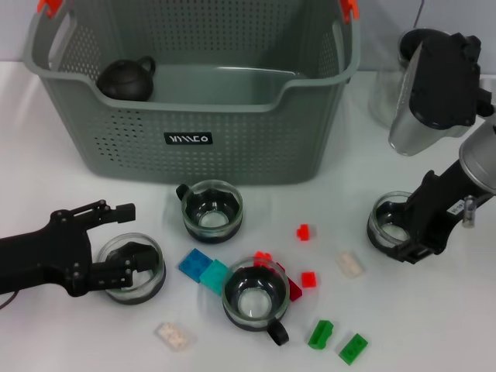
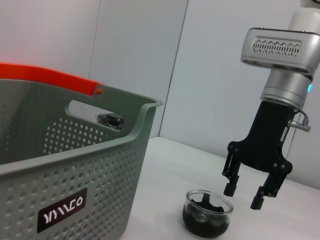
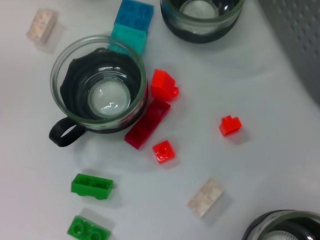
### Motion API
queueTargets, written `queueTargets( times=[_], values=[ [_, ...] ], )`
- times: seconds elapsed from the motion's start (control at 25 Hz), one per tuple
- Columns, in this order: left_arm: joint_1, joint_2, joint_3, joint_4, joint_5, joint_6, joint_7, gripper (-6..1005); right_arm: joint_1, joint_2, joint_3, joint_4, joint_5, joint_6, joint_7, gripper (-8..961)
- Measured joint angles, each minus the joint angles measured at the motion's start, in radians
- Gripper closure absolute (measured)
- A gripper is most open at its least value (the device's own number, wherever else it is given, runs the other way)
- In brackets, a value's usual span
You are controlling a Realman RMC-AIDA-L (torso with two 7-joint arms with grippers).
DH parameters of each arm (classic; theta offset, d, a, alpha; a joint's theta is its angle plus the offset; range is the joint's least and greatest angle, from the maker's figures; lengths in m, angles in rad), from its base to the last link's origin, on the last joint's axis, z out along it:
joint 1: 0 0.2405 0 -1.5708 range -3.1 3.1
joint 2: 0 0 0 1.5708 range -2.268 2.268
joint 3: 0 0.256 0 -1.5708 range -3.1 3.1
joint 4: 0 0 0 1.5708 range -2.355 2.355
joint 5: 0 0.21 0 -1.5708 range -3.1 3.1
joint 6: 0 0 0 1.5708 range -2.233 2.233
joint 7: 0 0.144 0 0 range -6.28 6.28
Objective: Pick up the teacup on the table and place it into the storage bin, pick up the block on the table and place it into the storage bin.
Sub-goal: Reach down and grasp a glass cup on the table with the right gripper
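The left gripper point(image 1: 132, 263), fingers spread, is held level above an upright teacup point(image 1: 133, 269) on the table point(image 1: 434, 325) before the storage bin point(image 1: 194, 101). The right gripper point(image 1: 403, 232) hangs unclenched over another upright teacup point(image 1: 391, 226).

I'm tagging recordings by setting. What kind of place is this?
Probably a robot lab test bench: a plain white table against bare walls, set with a grey bin, glass teacups and scattered toy blocks.

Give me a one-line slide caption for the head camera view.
The right gripper reaches for a glass teacup while the left idles above another in front of the grey storage bin, with loose blocks scattered between.
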Motion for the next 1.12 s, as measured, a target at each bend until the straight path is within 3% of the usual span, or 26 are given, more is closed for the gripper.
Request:
queueTargets(
  times=[0.76, 1.12],
  values=[
    [-0.004, -0.003, 0.002, -0.007, -0.003, -0.004, 0.0, 126, 0.002, 0.0, -0.029, 0.192, -0.042, 0.192, 0.017, 485],
    [-0.002, -0.003, 0.0, -0.011, -0.003, -0.005, 0.0, 127, 0.007, 0.002, -0.06, 0.218, -0.004, 0.215, 0.024, 531]
  ],
)
